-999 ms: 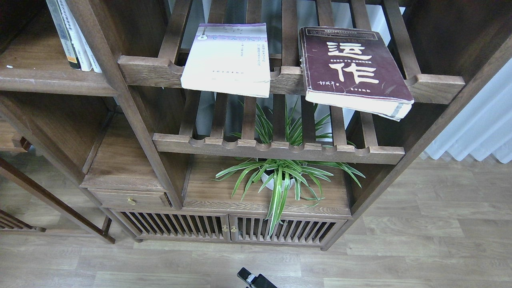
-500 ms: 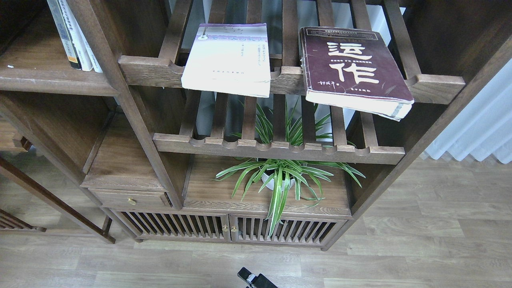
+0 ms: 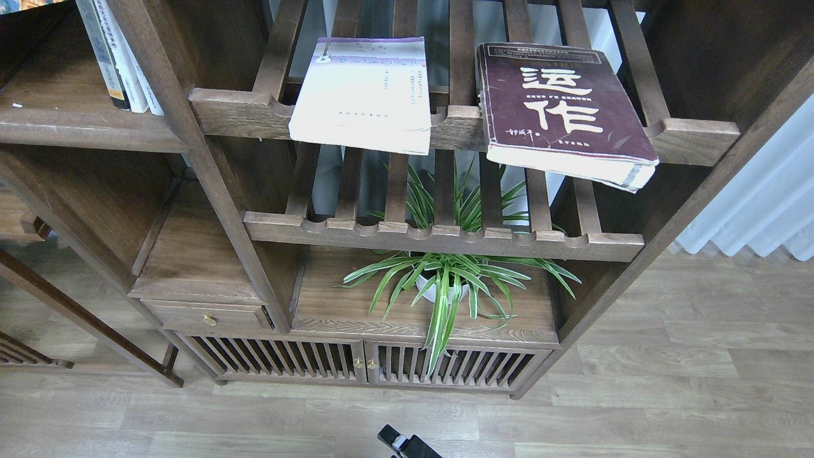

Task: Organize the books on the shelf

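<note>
Maroon book (image 3: 563, 108) and white book (image 3: 362, 92) lie unmoved on slatted shelf (image 3: 445, 238) since last second; one gripper (image 3: 407, 444) barely visible, state indeterminate; sorting unstarted.

Home or study-type room, furnished rather than industrial. Dark wooden shelf unit (image 3: 210, 191) with slatted tiers, small drawer (image 3: 206, 316) with brass knob, slatted cabinet doors (image 3: 365, 364) at base. White-covered book (image 3: 362, 92) and maroon book (image 3: 559, 108) lie flat on top slatted tier; more upright books (image 3: 117, 54) on solid shelf at upper left. Potted spider plant (image 3: 445, 286) on lower board (decorative, domestic touch). Grey wood-plank floor (image 3: 668, 381). Pale pleated curtain (image 3: 757, 203) at right edge.
</note>
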Controlling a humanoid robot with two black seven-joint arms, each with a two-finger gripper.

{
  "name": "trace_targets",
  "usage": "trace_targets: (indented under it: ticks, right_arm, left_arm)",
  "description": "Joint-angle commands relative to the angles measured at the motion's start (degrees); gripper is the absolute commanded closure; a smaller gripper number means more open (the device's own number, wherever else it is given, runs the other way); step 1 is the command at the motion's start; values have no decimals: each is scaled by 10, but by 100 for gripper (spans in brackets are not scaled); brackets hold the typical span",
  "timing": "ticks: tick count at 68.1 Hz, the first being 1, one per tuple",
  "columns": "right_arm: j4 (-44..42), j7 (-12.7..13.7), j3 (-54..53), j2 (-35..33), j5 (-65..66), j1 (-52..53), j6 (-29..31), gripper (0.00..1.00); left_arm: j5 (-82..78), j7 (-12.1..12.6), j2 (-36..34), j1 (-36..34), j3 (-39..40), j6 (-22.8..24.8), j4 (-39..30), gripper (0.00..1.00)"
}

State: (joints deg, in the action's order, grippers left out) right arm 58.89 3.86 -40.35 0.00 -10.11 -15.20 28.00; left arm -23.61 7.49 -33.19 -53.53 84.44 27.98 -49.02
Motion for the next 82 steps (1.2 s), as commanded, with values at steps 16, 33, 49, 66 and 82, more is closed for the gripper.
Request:
trace_targets:
  ticks: [16, 33, 49, 66, 82]
  right_arm:
    - [0, 1, 0, 0, 0, 0, 0, 1]
    - [0, 1, 1, 0, 0, 0, 0, 1]
    - [0, 0, -1, 0, 0, 0, 0, 1]
    - [0, 0, -2, 0, 0, 0, 0, 1]
    - [0, 0, -2, 0, 0, 0, 0, 1]
  left_arm:
    - [1, 7, -3, 22, -45, 0, -10, 88]
    - [-14, 10, -13, -17, -117, 0, -6, 88]
    - [-21, 10, -22, -56, -172, 0, -3, 87]
    - [-15, 9, -36, -52, -177, 0, -4, 78]
    - [-12, 7, -50, -50, -162, 0, -4, 44]
